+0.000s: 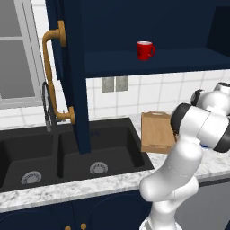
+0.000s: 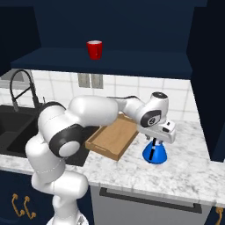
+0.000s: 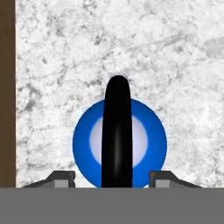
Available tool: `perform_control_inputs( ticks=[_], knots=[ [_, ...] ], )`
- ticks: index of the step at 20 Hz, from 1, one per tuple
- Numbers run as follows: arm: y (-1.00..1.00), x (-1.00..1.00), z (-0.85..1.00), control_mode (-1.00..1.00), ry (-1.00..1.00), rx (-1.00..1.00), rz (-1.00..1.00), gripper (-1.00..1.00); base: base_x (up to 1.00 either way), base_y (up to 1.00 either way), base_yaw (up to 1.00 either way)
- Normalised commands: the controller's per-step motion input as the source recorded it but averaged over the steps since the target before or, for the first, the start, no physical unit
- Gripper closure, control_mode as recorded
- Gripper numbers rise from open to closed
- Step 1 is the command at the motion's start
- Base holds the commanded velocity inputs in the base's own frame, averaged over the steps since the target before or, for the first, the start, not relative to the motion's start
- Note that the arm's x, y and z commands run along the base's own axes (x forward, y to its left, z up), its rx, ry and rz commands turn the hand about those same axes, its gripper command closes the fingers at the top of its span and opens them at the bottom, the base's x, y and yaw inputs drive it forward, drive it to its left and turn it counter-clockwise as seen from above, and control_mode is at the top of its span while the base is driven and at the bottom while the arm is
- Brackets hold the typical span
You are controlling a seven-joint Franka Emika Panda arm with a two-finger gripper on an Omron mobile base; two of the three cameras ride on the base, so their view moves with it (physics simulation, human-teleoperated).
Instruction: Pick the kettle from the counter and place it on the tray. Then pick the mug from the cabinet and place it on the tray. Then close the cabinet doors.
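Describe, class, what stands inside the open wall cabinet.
A red mug stands upright on the navy shelf of the cabinet. The space above, higher in the cabinet, lies beyond the pictures' edges.

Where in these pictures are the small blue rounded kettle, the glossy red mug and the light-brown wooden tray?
small blue rounded kettle [image 2: 159, 153]: right base view, lower body.
glossy red mug [image 1: 144, 50]: left base view, outer wall.
light-brown wooden tray [image 2: 115, 136]: right base view, bare floor.

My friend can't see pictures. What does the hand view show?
Looking straight down, a round blue kettle sits on the speckled white counter, its black handle arching up toward the camera. Two small fingers stand on either side of the handle, not touching it. A brown tray edge runs down the left side.
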Motion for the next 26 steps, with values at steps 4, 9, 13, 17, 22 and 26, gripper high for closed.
perform_control_inputs(
  ticks=[4, 9, 13, 17, 22, 26],
  knots=[
    [0.26, -0.06, -0.04, -1.00, -0.03, 0.00, 0.00, 1.00, 0.00, 0.00, 0.00],
    [0.23, -0.32, 0.26, -1.00, -0.09, -0.02, 0.00, 1.00, 0.00, 0.00, 0.00],
    [0.22, -0.39, 0.74, -1.00, -0.20, -0.10, 0.00, 1.00, 0.00, 0.00, 0.00],
    [0.56, -0.05, 0.56, -1.00, -0.16, -0.10, 0.00, 1.00, 0.00, 0.00, 0.00],
    [0.80, 0.00, 0.34, -1.00, -0.14, -0.07, 0.00, 1.00, 0.00, 0.00, 0.00],
    [0.72, 0.10, 0.33, -1.00, -0.13, -0.06, 0.00, 1.00, 0.00, 0.00, 0.00]
  ],
)
